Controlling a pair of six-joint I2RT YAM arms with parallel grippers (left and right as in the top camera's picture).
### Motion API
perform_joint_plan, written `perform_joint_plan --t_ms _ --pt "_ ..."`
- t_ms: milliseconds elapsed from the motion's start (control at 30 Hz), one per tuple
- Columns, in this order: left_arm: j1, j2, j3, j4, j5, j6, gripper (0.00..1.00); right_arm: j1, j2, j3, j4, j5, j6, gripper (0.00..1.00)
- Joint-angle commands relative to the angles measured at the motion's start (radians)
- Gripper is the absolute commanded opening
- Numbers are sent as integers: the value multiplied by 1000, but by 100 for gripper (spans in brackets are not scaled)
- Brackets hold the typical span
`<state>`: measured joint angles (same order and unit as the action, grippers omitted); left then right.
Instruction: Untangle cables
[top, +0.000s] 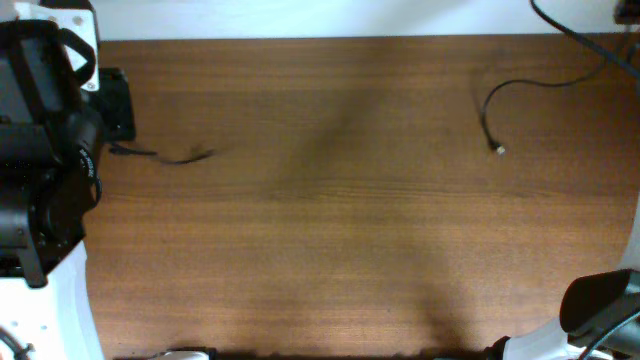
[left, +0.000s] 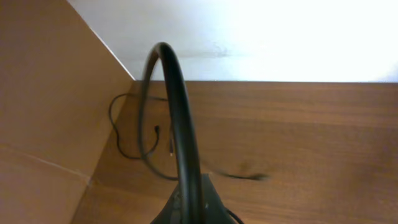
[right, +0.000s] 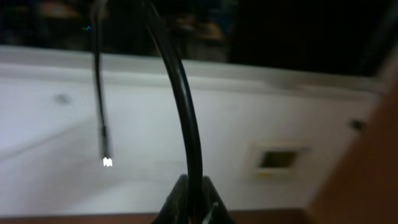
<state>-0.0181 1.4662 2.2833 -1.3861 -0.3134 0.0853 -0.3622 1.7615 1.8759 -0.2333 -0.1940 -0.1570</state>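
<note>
One thin black cable (top: 165, 156) lies blurred on the table just right of my left arm (top: 45, 150). A second thin cable (top: 495, 100) curves at the far right and ends in a bright plug (top: 499, 150). In the left wrist view, thin cable loops (left: 127, 134) lie by the table's far corner and a blurred strand (left: 242, 175) lies nearer. My left gripper (left: 193, 208) is only a dark shape behind the thick cable (left: 177, 106) it holds. My right gripper (right: 193, 202) is likewise a dark shape. A thin cord with a bright tip (right: 104, 149) shows beyond it.
The brown wooden table (top: 350, 230) fills the overhead view. My right arm (top: 600, 305) is moving at the front right corner. A brown board (left: 43, 106) stands along the left in the left wrist view. A thick black cable (top: 585, 40) crosses the far right corner.
</note>
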Motion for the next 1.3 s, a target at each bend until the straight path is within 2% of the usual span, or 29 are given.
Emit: perform_joint_plan --t_ms 0,33,100,367,433,533,600,667,733,900,1067,1100,1133,1200,1267 --pt "6 5 3 0 45 -10 0 -81 34 13 98 125 -29 4" --pt "6 5 3 -4 46 -11 0 -112 64 13 182 128 -29 4" --pt "6 6 3 5 47 -14 0 -129 123 13 214 127 -24 4" --pt "5 32 3 0 49 -30 0 -101 517 13 46 123 -17 4" --pt "5 35 3 -2 50 -33 0 -107 529 24 76 132 -17 4" --pt "5 40 3 -3 75 -43 0 -137 526 255 72 138 16 4" --pt "5 51 3 -3 74 -48 0 -132 526 410 130 139 16 4" --pt "5 78 3 1 74 -48 0 -122 529 451 294 201 66 4" --pt "5 114 3 4 64 -48 0 -122 571 451 340 207 106 4" --pt "5 132 3 43 64 -48 0 -122 860 451 153 148 114 4" --pt "-34 133 3 49 47 -48 0 -121 969 448 19 96 102 4" --pt "-34 133 3 45 44 -47 0 -121 969 448 15 96 103 64" --pt "-34 133 3 31 45 -48 0 -121 967 449 -4 92 106 99" --pt "-34 133 3 21 45 -48 0 -121 946 449 -23 47 71 99" --pt "-34 135 3 14 45 -48 0 -121 795 466 -55 -97 23 99"
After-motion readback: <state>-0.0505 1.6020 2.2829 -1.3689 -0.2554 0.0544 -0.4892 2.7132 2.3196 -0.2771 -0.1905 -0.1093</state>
